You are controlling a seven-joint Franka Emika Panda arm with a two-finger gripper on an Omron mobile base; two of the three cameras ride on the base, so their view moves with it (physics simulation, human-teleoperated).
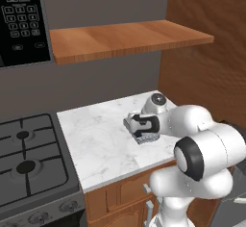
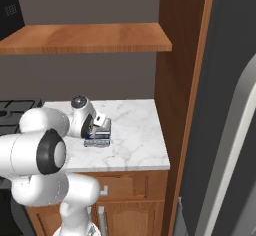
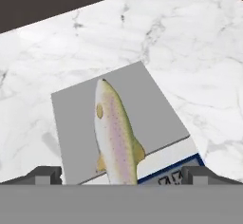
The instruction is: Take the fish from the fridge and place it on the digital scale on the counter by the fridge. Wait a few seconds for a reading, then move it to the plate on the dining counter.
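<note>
White grey-veined marble counter (image 3: 199, 38) under everything here, with one digital scale (image 3: 147, 109) flat on it and one fish (image 3: 115, 133) flat on the scale's metal top. Display strip (image 3: 171, 173) along the near edge of the scale in the hand view, partly under the tail end of the fish.

Directly below the gripper (image 3: 121, 176), between its two fingertips (image 3: 45, 174), lies the fish. Long axis runs away from the camera, pointed head toward the far edge of the scale, tail toward the gripper, slightly slanted across the grey plate. Fingertips stand wide apart on either side of the tail half, touching nothing, holding nothing: jaws fully spread, fish released.

Seen from the base cameras, gripper (image 1: 144, 127) hangs low over the scale (image 2: 97, 139), wrist bent down, close to the counter's middle. One arm only, so no choice of which to use.

Judged from this: fish set down on the scale and now to be picked up. Coming move calls for a straight descent and a pinch across the narrow width of the body, not along its length; jaws appear already lined up crosswise to that axis.

Counted: one fish, one scale, one counter, one wooden shelf (image 1: 129, 36) above, one stove (image 1: 29, 163) left of the counter, one fridge (image 2: 235, 130) at the right, door closed as far as visible.
</note>
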